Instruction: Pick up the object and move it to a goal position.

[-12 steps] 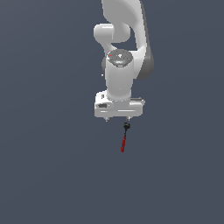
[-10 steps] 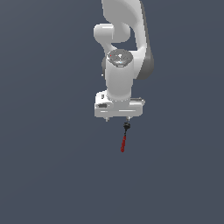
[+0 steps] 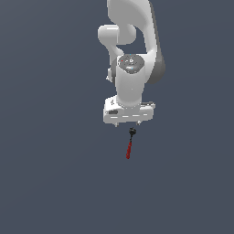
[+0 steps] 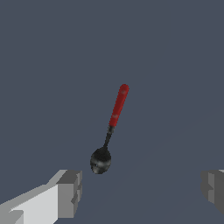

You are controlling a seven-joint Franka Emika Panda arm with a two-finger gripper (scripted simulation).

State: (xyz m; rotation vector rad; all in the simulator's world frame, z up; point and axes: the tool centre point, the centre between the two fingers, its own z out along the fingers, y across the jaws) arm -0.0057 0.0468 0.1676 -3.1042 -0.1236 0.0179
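Observation:
The object [image 3: 130, 147] is a small thin red rod ending in a black knob, lying on the flat grey floor [image 3: 55, 173]. In the exterior view its knob end sits just beyond the lower edge of my white gripper [image 3: 129, 121]. The wrist view shows the object [image 4: 114, 118] from above, with its black, spoon-like knob nearest the fingers. Both grey fingertips [image 4: 70, 192] stand far apart, and the gripper [image 4: 142, 188] is open with nothing held. The object lies apart from both fingers, and its height below them cannot be judged.
A uniform dark grey floor [image 4: 175, 65] fills both views. The white arm [image 3: 132, 50] rises above the gripper in the exterior view. No other objects, containers or goal marker are visible.

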